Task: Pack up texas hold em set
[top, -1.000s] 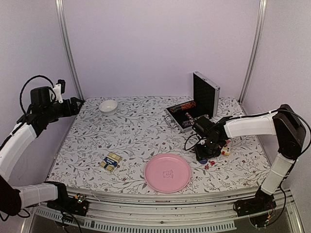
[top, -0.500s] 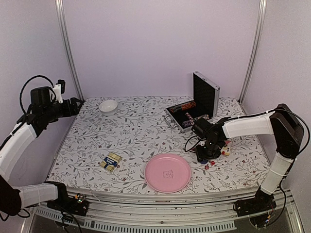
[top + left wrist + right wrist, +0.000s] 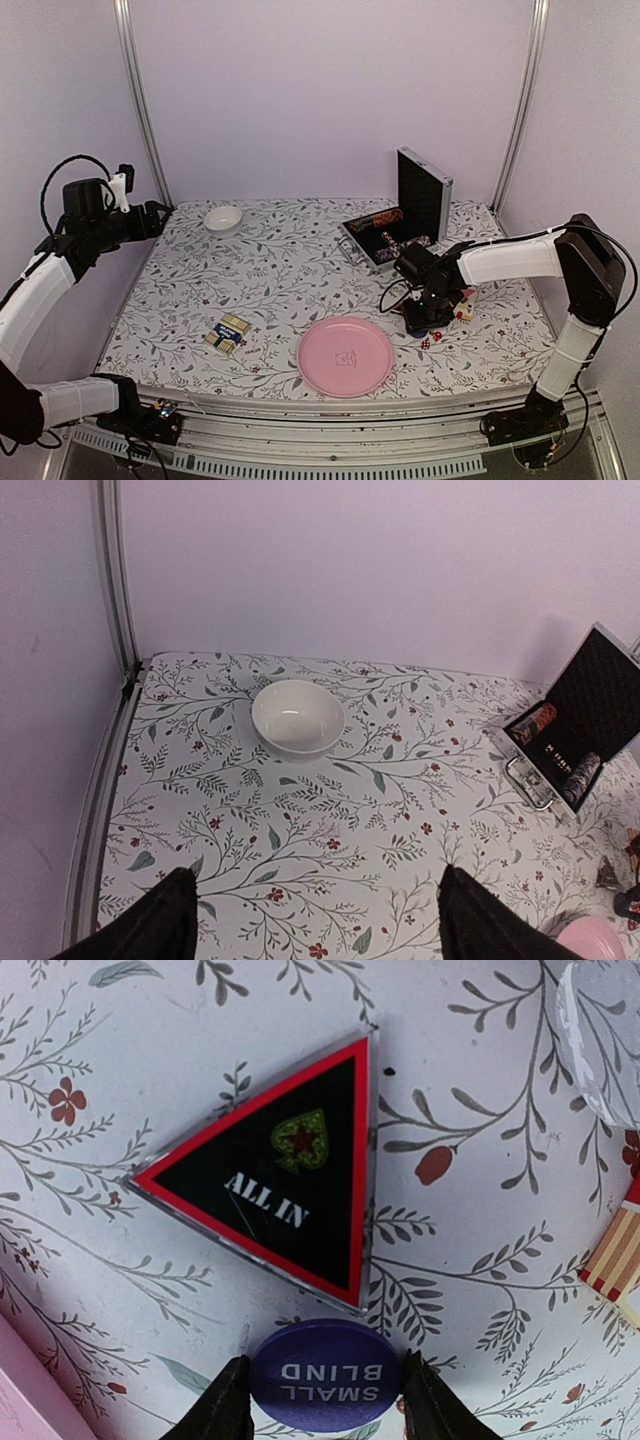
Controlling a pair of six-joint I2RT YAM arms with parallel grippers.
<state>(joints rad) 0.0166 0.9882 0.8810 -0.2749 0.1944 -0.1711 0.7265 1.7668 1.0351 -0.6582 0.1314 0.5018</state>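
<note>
Within right hand (image 3: 327,1402), small-blind button (image 3: 325,1375)

Left arm (image 3: 35,285): raised over the tabletop's far-left corner, left gripper (image 3: 318,900) level, jaws wide apart and empty. Right arm (image 3: 510,260): extended inward from the right edge, wrist pitched down, right gripper (image 3: 425,320) at the tabletop, fingers (image 3: 228,1405) pressing both sides of the round button (image 3: 325,1375).

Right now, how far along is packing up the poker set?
Early. Done: the case stands open with some chip rows inside. In hand: the right pincer flanks the blue button on the table; a firm grip isn't clear. Left: the triangular marker, dice and card decks lie loose, the lid is open, and the left pincer hangs open, empty.
</note>
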